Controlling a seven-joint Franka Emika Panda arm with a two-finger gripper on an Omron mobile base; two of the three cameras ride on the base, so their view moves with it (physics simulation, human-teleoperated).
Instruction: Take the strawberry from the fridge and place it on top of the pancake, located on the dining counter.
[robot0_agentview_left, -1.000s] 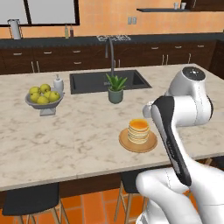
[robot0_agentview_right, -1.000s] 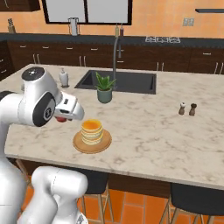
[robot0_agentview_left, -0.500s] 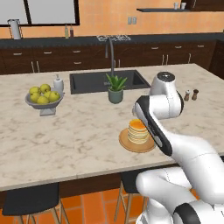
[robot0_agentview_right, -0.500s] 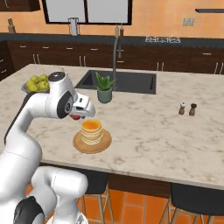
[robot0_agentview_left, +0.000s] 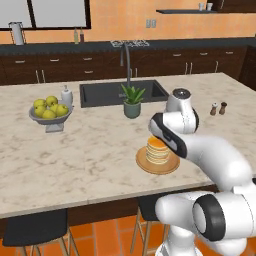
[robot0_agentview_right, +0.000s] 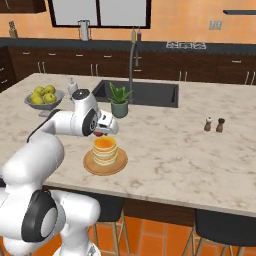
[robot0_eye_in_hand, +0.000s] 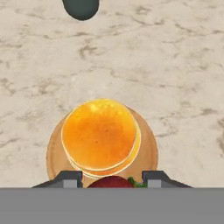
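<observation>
The pancake (robot0_eye_in_hand: 99, 138) is a tan stack on a round wooden plate (robot0_eye_in_hand: 53, 148), standing on the dining counter (robot0_eye_in_hand: 175, 65) near its front edge. My gripper (robot0_eye_in_hand: 111, 179) hangs just above the stack's near rim, shut on the strawberry (robot0_eye_in_hand: 111, 182), whose red top shows between the two fingertips (robot0_eye_in_hand: 70, 178). From the right base view the gripper (robot0_agentview_right: 103, 133) hovers over the left side of the pancake (robot0_agentview_right: 105, 150), with a bit of red strawberry (robot0_agentview_right: 99, 134) under the hand. In the left base view my forearm reaches in from the right of the pancake (robot0_agentview_left: 158, 149). The fridge is out of view.
A potted plant (robot0_agentview_right: 119, 102) stands just behind the pancake, in front of the dark sink (robot0_agentview_right: 150, 92). A bowl of yellow-green fruit (robot0_agentview_left: 48, 112) and a soap bottle (robot0_agentview_left: 66, 95) sit at the left. Salt and pepper shakers (robot0_agentview_left: 218, 108) are at the right. Stools stand under the counter's front edge.
The arm has moved a short way over the counter, carrying the strawberry to a spot above the pancake. The base and the counter's objects have not moved.
</observation>
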